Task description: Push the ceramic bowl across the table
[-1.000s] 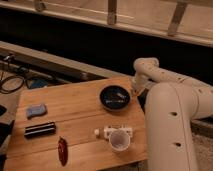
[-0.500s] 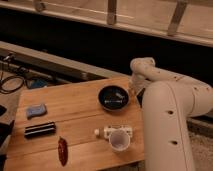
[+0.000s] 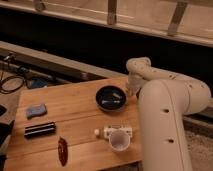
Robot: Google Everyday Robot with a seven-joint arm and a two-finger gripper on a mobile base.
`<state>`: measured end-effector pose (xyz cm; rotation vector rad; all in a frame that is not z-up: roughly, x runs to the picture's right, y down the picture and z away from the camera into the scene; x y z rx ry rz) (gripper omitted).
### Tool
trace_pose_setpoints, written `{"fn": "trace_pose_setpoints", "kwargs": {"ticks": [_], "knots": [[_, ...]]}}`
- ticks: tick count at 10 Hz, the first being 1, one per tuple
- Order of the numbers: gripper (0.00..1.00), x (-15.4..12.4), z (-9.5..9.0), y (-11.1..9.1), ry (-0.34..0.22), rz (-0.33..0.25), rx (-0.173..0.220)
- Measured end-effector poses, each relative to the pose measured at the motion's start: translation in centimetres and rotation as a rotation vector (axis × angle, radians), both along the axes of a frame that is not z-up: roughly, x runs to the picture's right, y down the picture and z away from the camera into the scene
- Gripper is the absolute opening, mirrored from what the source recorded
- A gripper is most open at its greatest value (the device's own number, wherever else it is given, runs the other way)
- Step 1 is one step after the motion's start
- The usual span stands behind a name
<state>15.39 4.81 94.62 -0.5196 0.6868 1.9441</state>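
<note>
Barely into the push.
Noted gripper (image 3: 131,91) slightly open, at right rim of bowl (image 3: 111,98); judged most of table (image 3: 75,107) left to cross.

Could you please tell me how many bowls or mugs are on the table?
2. The ceramic bowl sits far right on the table, the gripper at its right rim; the white mug stands near the front edge. The arm may hide others.

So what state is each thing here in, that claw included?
Bowl: upright on the table.
Gripper: slightly open, low beside the bowl's rim.
Mug: upright, mouth up.
Black box: lying flat.
Blue sponge: lying flat.
Red thing: lying flat.
</note>
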Motion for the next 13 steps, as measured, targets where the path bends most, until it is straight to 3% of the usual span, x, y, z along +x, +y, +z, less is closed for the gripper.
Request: {"fn": "trace_pose_setpoints", "kwargs": {"ticks": [8, 13], "knots": [[0.19, -4.8, 0.0, -0.3, -0.009, -0.06, -0.033], [0.19, -6.3, -0.4, -0.1, -0.019, -0.089, -0.06]]}}
